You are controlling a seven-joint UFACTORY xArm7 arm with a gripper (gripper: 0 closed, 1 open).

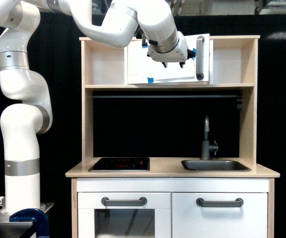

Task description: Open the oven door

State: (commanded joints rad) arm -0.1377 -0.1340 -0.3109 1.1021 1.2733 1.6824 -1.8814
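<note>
One white arm (24, 99) rises at the exterior view's left and bends over to a toy kitchen (170, 129). Its gripper (173, 63) hangs in front of the oven door (167, 62), which sits in the upper shelf at about 12 o'clock of the kitchen. The jaws are spread; short dark tips show beneath the white wrist.

The oven door is one wide white panel with one upright grey bar handle (200, 57) along its edge at 3 o'clock, just beside the gripper. Three bits of blue tape (150, 80) show on it, one near 7 o'clock, one near the top by the wrist and one by the handle. The panel's lower edge looks slightly tilted.

On the bench (172, 172) lie one black hob (120, 164) at 9 o'clock and one grey sink (215, 165) at 3 o'clock, with one tap (207, 140) behind it. Below are two white doors, each with one level grey handle: one with a window (124, 222) and one plain (220, 218).
</note>
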